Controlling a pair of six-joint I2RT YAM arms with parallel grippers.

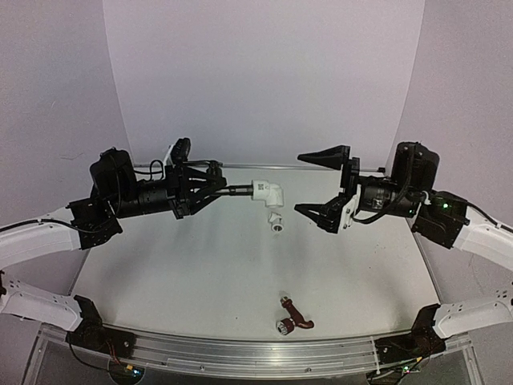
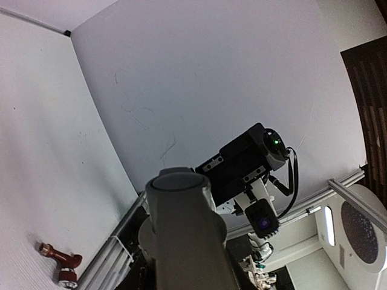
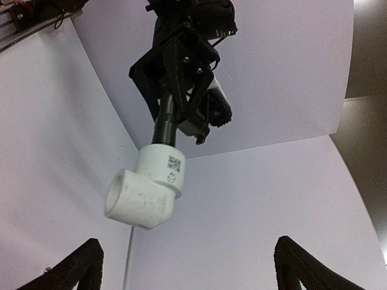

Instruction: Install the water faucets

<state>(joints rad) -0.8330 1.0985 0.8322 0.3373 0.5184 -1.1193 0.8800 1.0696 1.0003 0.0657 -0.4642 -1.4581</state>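
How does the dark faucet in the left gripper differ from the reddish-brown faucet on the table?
The dark faucet is blackish; the reddish-brown faucet has a silvery end. The left gripper holds the dark faucet in the air; the reddish-brown faucet lies loose on the table. A white elbow fitting sits on the dark faucet's tip; the reddish-brown faucet carries none.

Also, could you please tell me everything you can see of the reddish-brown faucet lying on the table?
The reddish-brown faucet is a small tap with a bent body, a silvery round end that looks like metal, and a thin stem at the other end. It lies on its side on the white table, close to the aluminium rail at the near edge, silvery end towards the rail. It is not installed; only the table touches it. Finer detail is too small to tell.
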